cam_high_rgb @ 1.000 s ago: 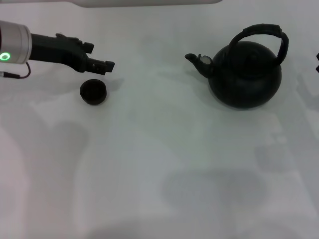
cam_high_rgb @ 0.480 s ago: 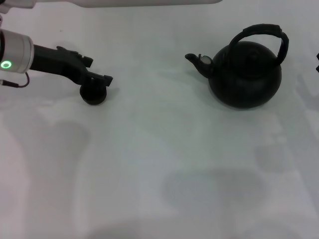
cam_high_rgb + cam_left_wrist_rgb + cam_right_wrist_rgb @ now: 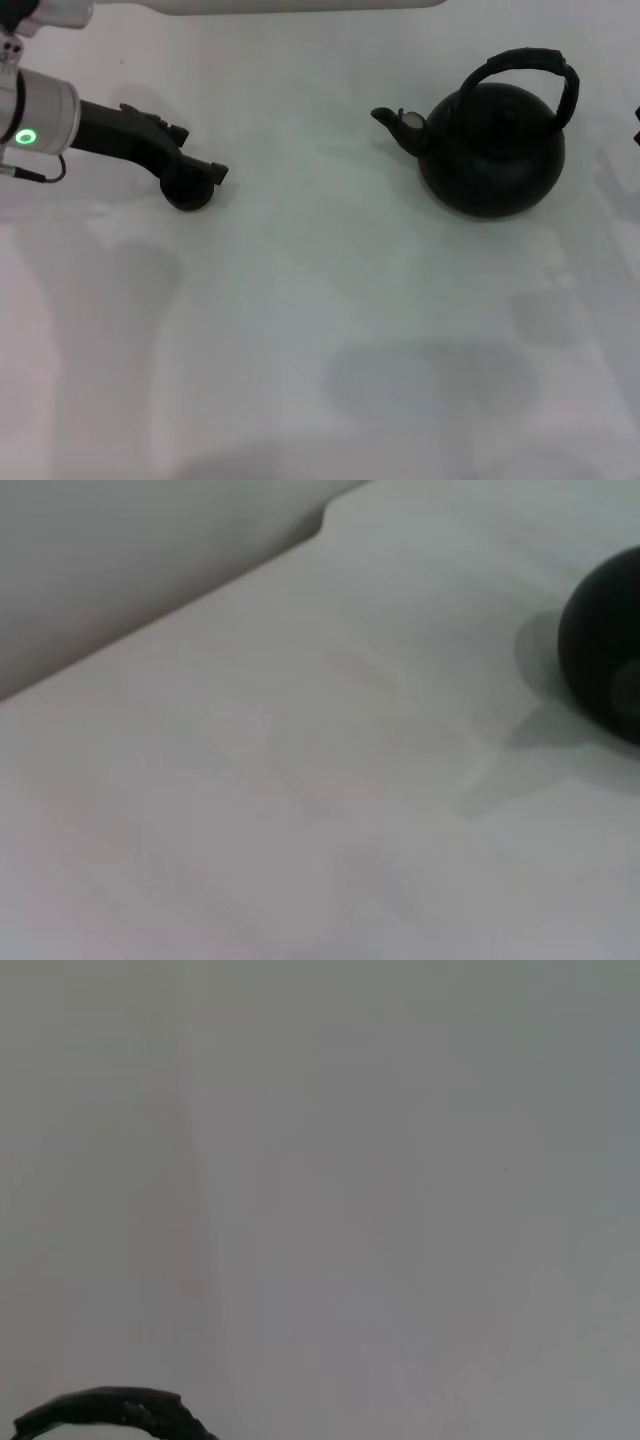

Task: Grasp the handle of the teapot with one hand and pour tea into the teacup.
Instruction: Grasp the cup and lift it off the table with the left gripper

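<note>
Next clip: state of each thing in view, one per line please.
Teapot: upright on the table, lid on, spout toward the robot's left, untouched.
Handle: raised over the pot, free.
Teacup: on the table, partly hidden by the left hand.
Left hand: at the teacup.
Right hand: out of view.

The large round matte-black teapot [image 3: 492, 150] stands on the white surface [image 3: 330, 320], toward its far right part. Its thick black arched handle [image 3: 530, 70] spans over its top, and its short spout [image 3: 395, 122] points left. Well apart from the teapot, far to its left and slightly nearer the front, sits the small round black teacup [image 3: 188, 190]. The black two-fingered left pincer [image 3: 200, 172] reaches in from the left of the teapot and lies right over the teacup, covering much of it.
</note>
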